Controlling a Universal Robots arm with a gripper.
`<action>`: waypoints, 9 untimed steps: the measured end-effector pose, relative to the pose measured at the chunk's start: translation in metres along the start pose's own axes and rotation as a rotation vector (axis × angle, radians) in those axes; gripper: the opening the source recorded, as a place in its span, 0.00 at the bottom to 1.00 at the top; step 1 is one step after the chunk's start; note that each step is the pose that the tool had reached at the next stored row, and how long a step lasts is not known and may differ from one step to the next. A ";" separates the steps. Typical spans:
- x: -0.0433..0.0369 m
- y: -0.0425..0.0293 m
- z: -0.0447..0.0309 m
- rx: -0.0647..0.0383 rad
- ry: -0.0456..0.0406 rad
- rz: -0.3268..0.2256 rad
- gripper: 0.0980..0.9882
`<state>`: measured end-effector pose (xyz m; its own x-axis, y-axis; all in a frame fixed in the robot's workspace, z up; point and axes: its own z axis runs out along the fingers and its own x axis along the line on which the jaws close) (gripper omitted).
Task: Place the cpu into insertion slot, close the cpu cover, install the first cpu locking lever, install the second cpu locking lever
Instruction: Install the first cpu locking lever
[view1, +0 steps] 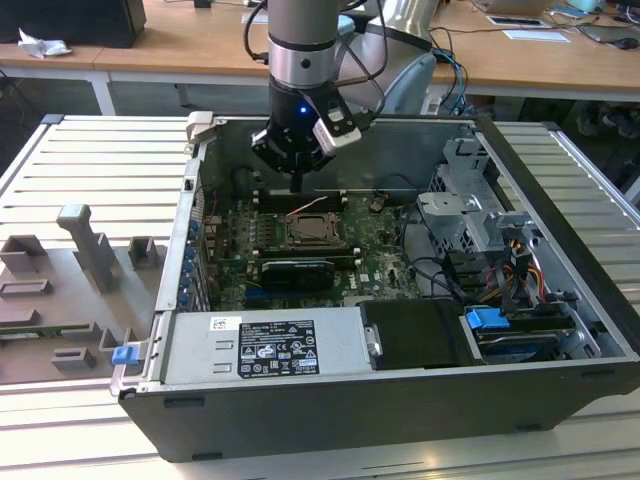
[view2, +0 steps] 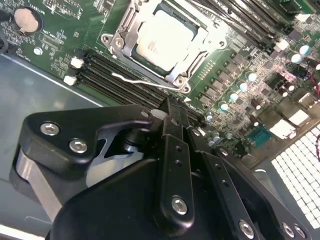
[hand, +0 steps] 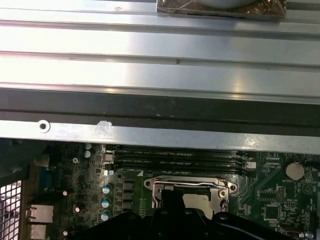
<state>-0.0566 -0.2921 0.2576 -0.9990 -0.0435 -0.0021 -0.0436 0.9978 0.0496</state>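
Above insertion slot (view2: 160, 42), end effector (view2: 172, 107) hovering, fingers pressed together, empty; cpu (view2: 162, 35) seated, cpu cover (view2: 132, 37) closed. Keep lever push slow, vertical.

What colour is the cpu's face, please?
Pale silver-beige; the cpu shows best in the second wrist view.

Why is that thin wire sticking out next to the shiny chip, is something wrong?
The cpu lies flat under its cover. A thin locking lever beside it stands free, not latched. Nothing looks broken.
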 end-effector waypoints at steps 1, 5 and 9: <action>-0.0002 0.0000 0.0002 -0.022 -0.0011 0.000 0.01; -0.0018 -0.0007 0.0029 -0.047 -0.0022 -0.002 0.01; -0.0049 -0.0011 0.0070 -0.046 -0.0001 -0.030 0.01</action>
<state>-0.0517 -0.2926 0.2506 -0.9973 -0.0736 -0.0044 -0.0737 0.9927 0.0955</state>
